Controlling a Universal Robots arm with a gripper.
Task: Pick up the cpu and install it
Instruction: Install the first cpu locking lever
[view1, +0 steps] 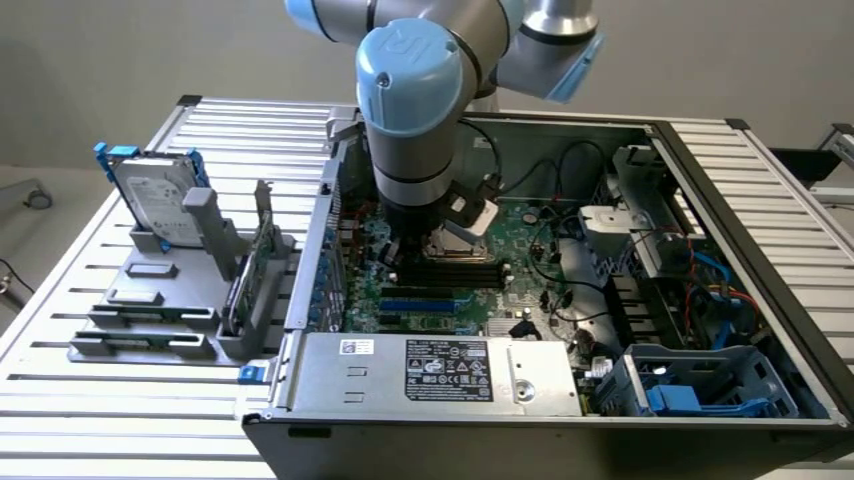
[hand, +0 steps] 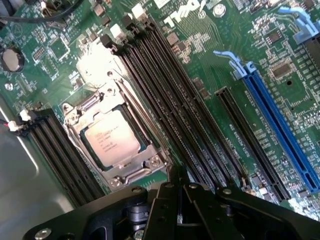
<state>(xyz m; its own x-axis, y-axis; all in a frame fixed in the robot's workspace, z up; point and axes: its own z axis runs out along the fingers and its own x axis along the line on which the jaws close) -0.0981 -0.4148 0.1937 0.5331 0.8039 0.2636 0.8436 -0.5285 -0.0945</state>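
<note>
Inside the open computer case (view1: 667, 135), cpu (hand: 111, 137) seated in the metal-framed socket (hand: 117, 135) on the motherboard (hand: 210, 75), gripper (hand: 180, 210) closed and empty, poised just beside the socket's edge, memory slots (hand: 165, 100) alongside.

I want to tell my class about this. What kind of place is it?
Probably a robotics lab or test bench for building computers. An open computer case sits on a metal slatted table, a robot arm reaches over its motherboard, and a hard drive stands in a holder.
</note>
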